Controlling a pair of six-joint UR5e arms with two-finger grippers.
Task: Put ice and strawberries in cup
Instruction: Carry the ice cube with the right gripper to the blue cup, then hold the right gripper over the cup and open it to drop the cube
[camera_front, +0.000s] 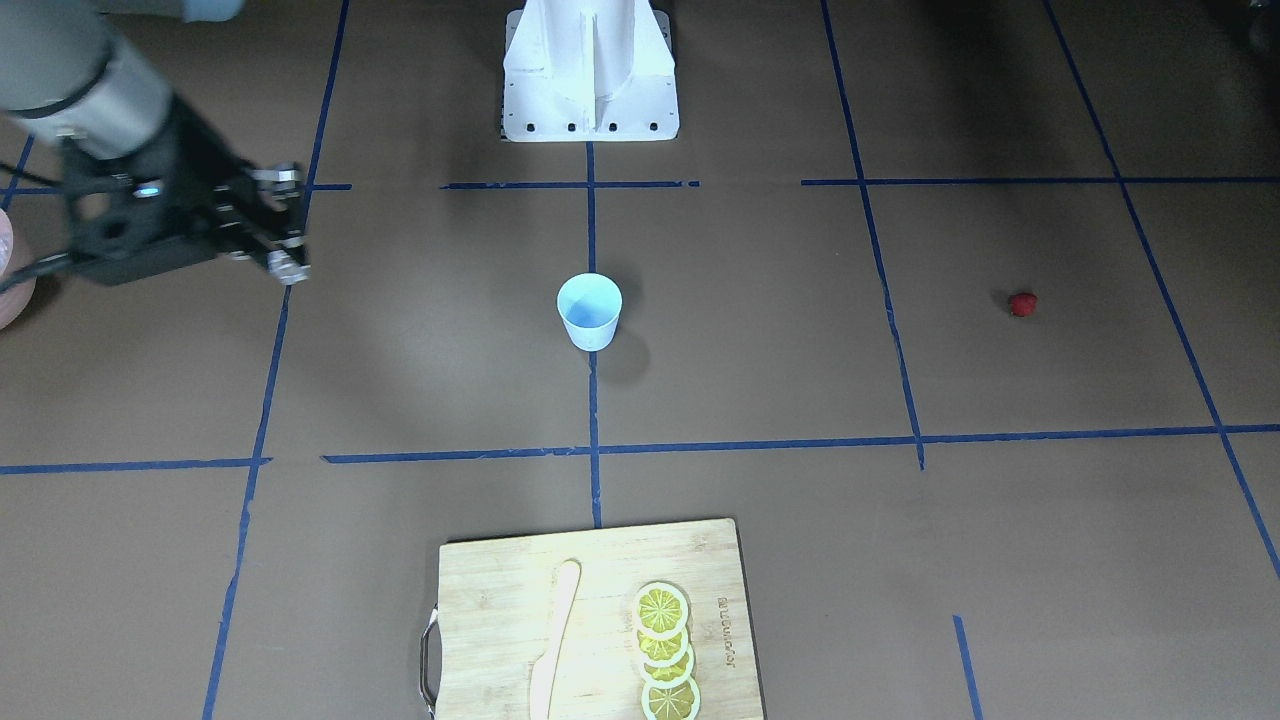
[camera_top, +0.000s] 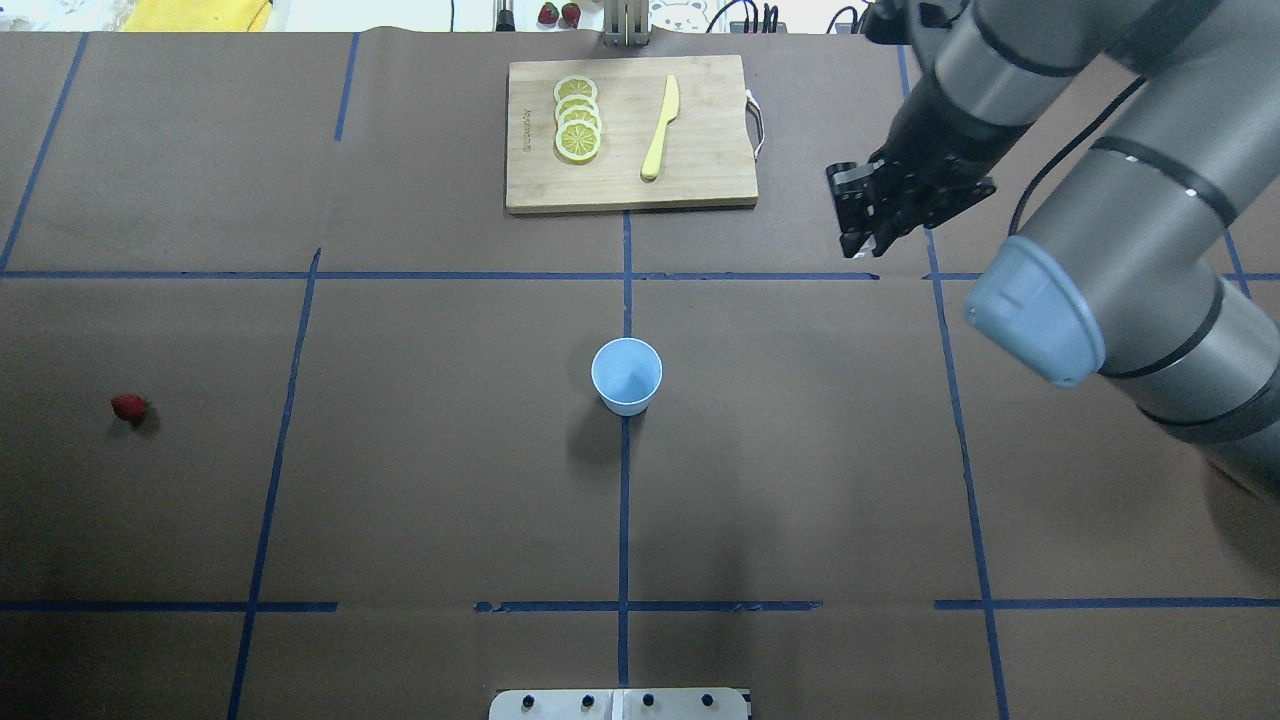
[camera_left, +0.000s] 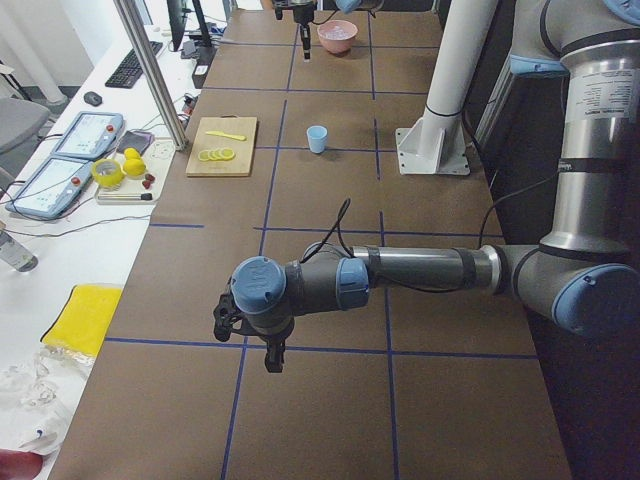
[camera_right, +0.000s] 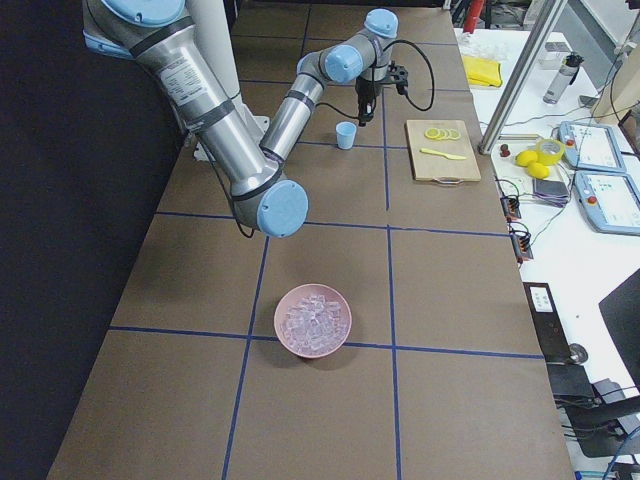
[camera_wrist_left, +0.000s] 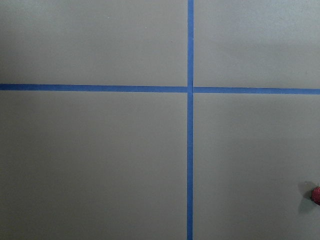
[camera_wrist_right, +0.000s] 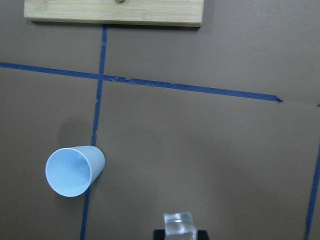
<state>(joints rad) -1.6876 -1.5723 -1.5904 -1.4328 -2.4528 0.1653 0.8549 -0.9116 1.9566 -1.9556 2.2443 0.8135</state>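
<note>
The pale-blue cup (camera_top: 627, 375) stands upright at the table's middle, also seen as the cup (camera_front: 589, 310) and the cup (camera_wrist_right: 74, 171). My right gripper (camera_top: 858, 232) hovers to the cup's right, nearer the cutting board, shut on one clear ice cube (camera_wrist_right: 178, 223). More ice (camera_right: 313, 318) fills a pink bowl (camera_right: 338, 343). A small red strawberry (camera_top: 129, 407) lies alone far left of the cup, and shows as the strawberry (camera_wrist_left: 316, 195) at the left wrist view's right edge. My left gripper (camera_left: 270, 352) hangs over the table's left end; I cannot tell whether it is open or shut.
A wooden cutting board (camera_top: 700, 185) with lemon slices (camera_top: 578, 118) and a yellow knife (camera_top: 660, 128) lies at the far side, opposite the robot. Blue tape lines grid the brown table. The robot's white base (camera_front: 590, 75) stands at the near edge.
</note>
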